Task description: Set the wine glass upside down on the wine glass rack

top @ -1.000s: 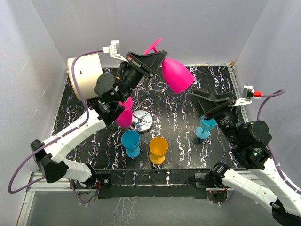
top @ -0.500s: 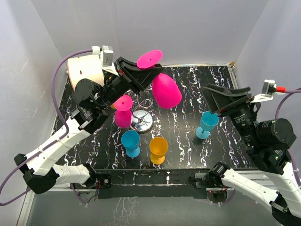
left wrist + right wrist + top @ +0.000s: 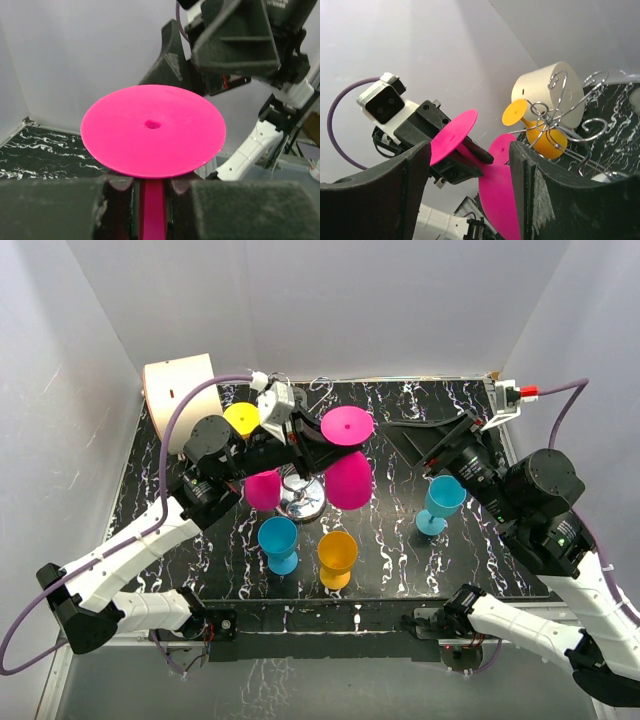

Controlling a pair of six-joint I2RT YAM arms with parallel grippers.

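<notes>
My left gripper (image 3: pixel 312 447) is shut on the stem of a magenta wine glass (image 3: pixel 348 480), which hangs upside down, foot disc up, just right of the wine glass rack (image 3: pixel 303 500). In the left wrist view the stem (image 3: pixel 152 210) stands between the fingers (image 3: pixel 60 210) under the round foot (image 3: pixel 152 130). The rack's silver scroll arms (image 3: pixel 572 117) carry a yellow glass (image 3: pixel 545 139) and a second magenta glass (image 3: pixel 263 488), both upside down. My right gripper (image 3: pixel 420 440) is open and empty, to the right of the held glass (image 3: pixel 500 200).
A blue glass (image 3: pixel 278 540), an orange glass (image 3: pixel 337 558) and a teal glass (image 3: pixel 441 502) stand upright on the black marbled tabletop (image 3: pixel 400 560). A cream cylinder (image 3: pixel 180 390) sits at the back left corner. White walls close in three sides.
The left arm brought the magenta glass down and toward the rack, turning its foot to face up. The right gripper swung up and toward the back.
</notes>
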